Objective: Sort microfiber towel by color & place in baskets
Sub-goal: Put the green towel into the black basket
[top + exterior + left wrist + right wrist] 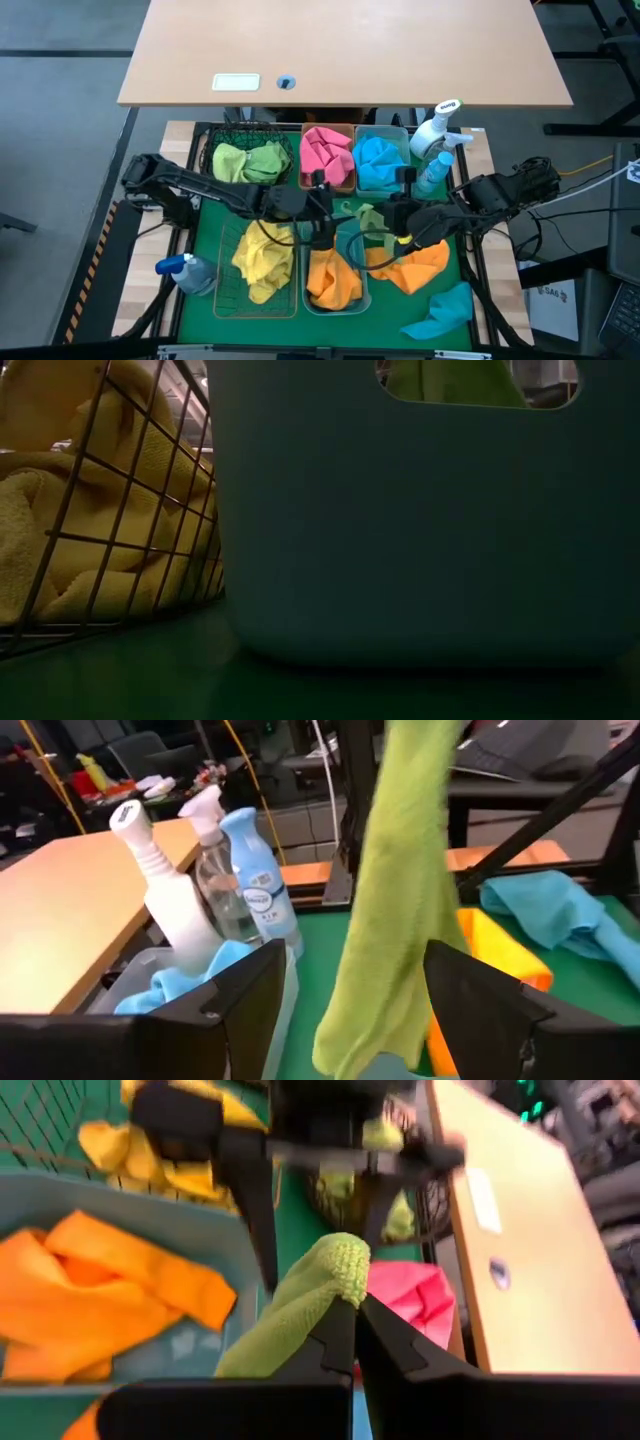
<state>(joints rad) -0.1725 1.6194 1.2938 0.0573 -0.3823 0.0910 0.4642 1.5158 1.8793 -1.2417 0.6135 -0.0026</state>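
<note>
Hanging straight down from the clenched right pincer [352, 1312], the green towel [395, 910] dangles just ahead of the released left pincer [385, 1010], its long axis vertical

spray bottles [436, 140] by blue bin | blue sprayer [185, 272] | wooden desk [340, 50]

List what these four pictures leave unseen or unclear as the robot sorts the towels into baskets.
- Low view: the pale blue bin fills most of the frame and hides both arms; only a scrap of the green towel shows through its handle slot.
- High view: the right gripper and left gripper crowd together; their fingers are too small to read.
- Right wrist view: the left arm is blurred.
- Left wrist view: the hanging towel's top is cut off.
</note>
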